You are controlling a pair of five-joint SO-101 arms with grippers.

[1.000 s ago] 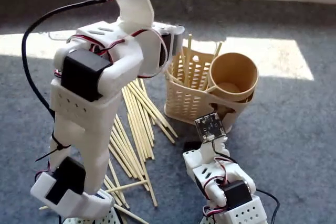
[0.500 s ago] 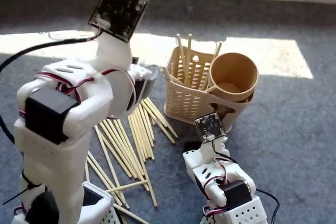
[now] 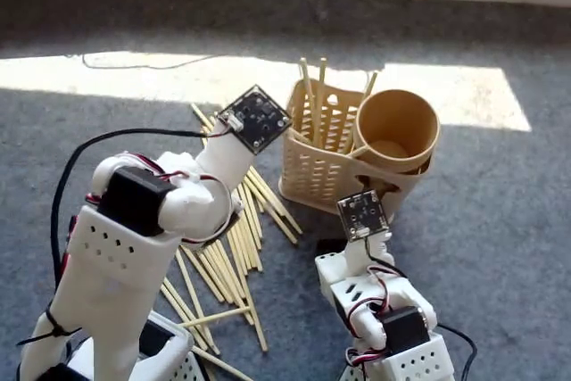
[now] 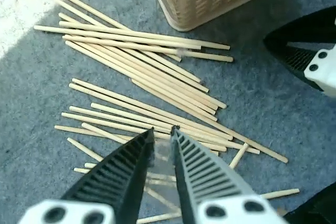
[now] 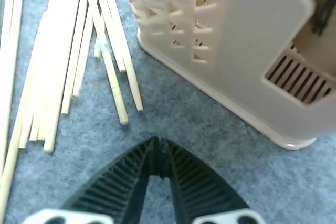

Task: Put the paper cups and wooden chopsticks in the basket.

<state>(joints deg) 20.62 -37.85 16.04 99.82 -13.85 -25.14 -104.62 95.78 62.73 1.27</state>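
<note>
The job is partly done: the basket [image 3: 321, 167] holds one paper cup [image 3: 397, 127] that I can make out and three upright chopsticks [image 3: 321, 86], while roughly twenty loose chopsticks [image 4: 142, 77] lie on the carpet [image 4: 273, 103] beside it. My left gripper [image 4: 163, 129] hovers over that pile, jaws a slit apart and empty. My right gripper [image 5: 159, 153] is closed on nothing near the basket.

Grey carpet [image 3: 500, 220], part sunlit — loose chopsticks [image 3: 241, 247] strewn beside the upright basket [image 3: 317, 167], a thin cable [image 3: 134, 65] lying farther back in the light
</note>
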